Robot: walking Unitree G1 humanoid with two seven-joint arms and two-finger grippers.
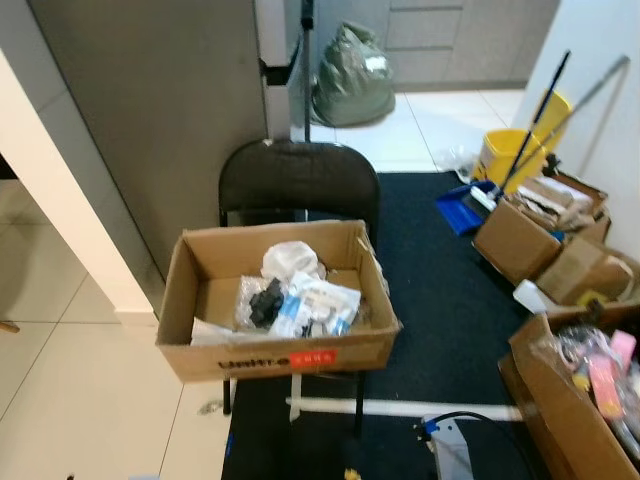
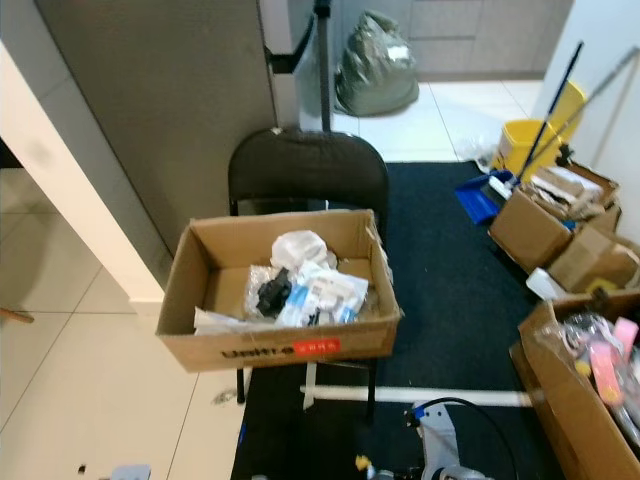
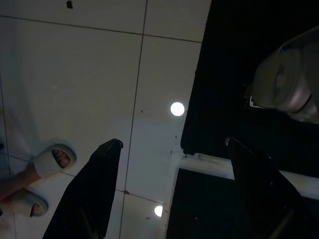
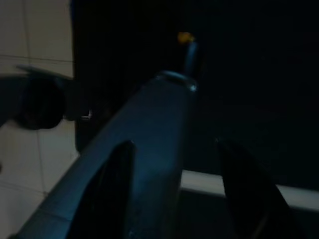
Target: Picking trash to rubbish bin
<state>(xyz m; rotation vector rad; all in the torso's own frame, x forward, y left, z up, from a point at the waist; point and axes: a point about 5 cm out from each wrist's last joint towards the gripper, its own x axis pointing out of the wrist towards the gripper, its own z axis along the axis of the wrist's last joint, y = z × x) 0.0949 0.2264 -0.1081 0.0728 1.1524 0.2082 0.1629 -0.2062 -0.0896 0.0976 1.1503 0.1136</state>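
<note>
Pale glossy floor tiles [image 1: 90,400] meet a dark navy carpet [image 1: 440,300], and on a black folding chair [image 1: 298,185] sits the open brown cardboard box [image 1: 275,355], holding the crumpled white and clear plastic trash [image 1: 295,295]. Further out, a knotted grey-green rubbish bag [image 1: 352,78] slumps by the far wall, a yellow mop bucket [image 1: 508,155] to its right. Well below the box, the left gripper [image 3: 169,149] hangs wide open over tile and carpet edge; the right gripper [image 4: 174,147] too, fingers parted, empty, in deep shade.
</note>
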